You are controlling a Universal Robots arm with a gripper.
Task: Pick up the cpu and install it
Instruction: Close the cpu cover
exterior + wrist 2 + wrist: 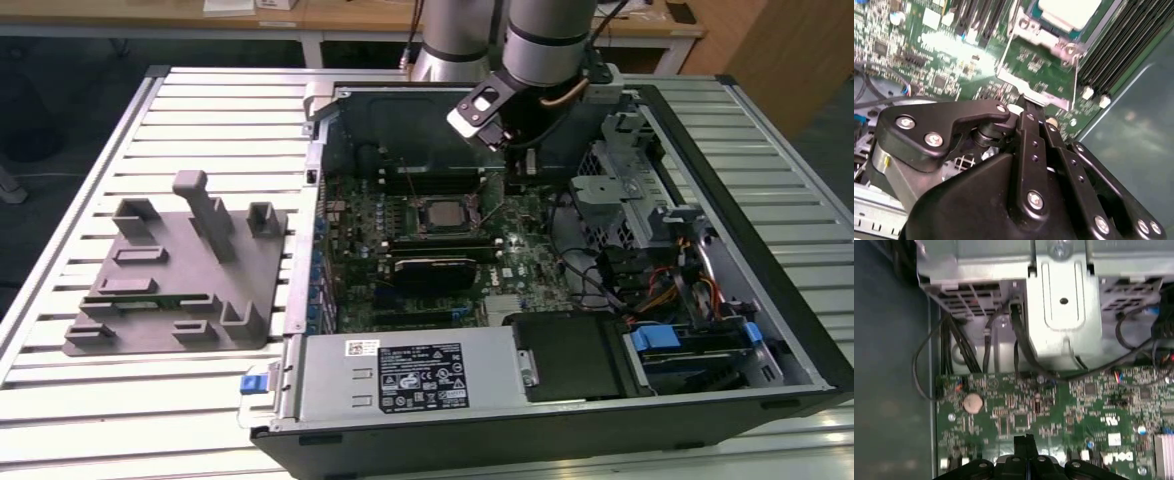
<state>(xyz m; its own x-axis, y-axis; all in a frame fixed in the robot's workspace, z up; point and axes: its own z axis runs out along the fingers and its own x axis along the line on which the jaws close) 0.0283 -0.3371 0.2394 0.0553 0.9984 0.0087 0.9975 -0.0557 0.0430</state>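
The cpu (pixel 439 212) lies flat in the socket on the motherboard (pixel 360 215) inside the open computer case (pixel 387 130), silver top plate up. In the second wrist view the cpu (pixel 1070 12) sits in the socket, square to it as far as can be seen, with the metal retention frame swung up open beside it. The jaws are pressed together with nothing between them. The second wrist view shows the 2 black fingers (pixel 1030 131) (pixel 1020 441) meeting tip to tip at the edge of the raised frame. In the exterior view the arm (pixel 547 40) hangs over the far part of the case, with the jaws just to the exterior view's right of the socket and apart from the chip. The grey fixture tray (pixel 174 270) rests on the desk (pixel 120 420) at the exterior view's left of the case, well apart from the arm. Judged from this, picking up and seating the chip look done. The frame is not yet latched down, so locking may be the part left.
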